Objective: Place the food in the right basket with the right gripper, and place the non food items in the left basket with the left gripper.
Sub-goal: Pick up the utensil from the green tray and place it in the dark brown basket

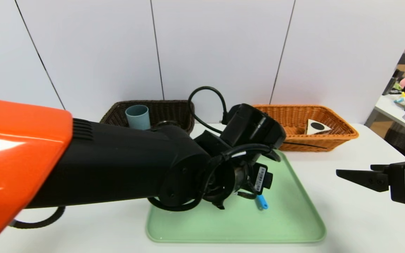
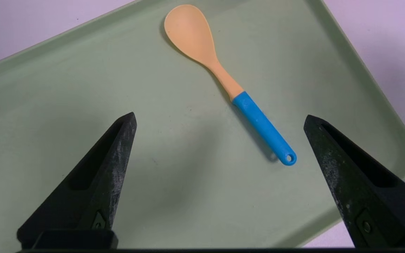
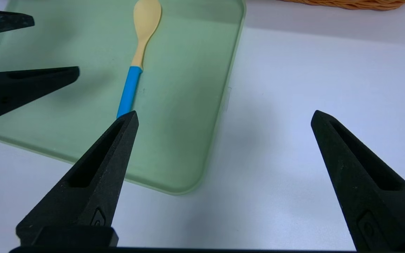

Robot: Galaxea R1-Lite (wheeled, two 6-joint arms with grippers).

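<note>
Reaching for the spoon, we hold our left gripper wide open above it and must align before closing

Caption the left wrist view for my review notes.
Open left claw hovers above the green tray, the blue-handled spoon lying ungrasped on it.

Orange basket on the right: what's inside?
The orange basket holds a white, triangular item with a black spot; the left arm and front wall hide part of the interior.
</note>
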